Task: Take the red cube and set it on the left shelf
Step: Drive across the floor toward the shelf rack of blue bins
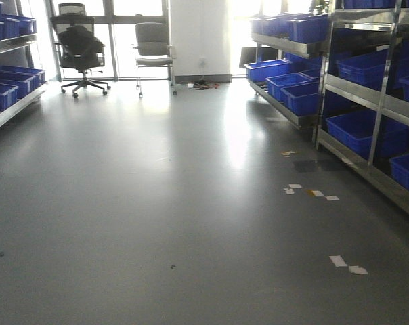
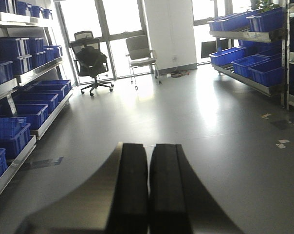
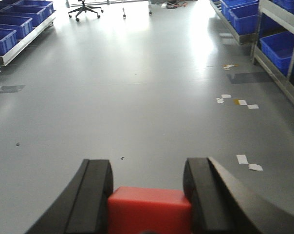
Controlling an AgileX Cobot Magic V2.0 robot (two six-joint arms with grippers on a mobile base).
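We carry the red cube in the right end effector, near, above the floor.
It looks rigid, light and smooth, so its flat opposite faces suit a grip. Only the right wrist view shows it. The left wrist view shows the left end effector closed and empty, and the left shelf.

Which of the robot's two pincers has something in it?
The right pincer: the red cube sits squeezed between its fingers. The left pincer is shut with nothing in between.
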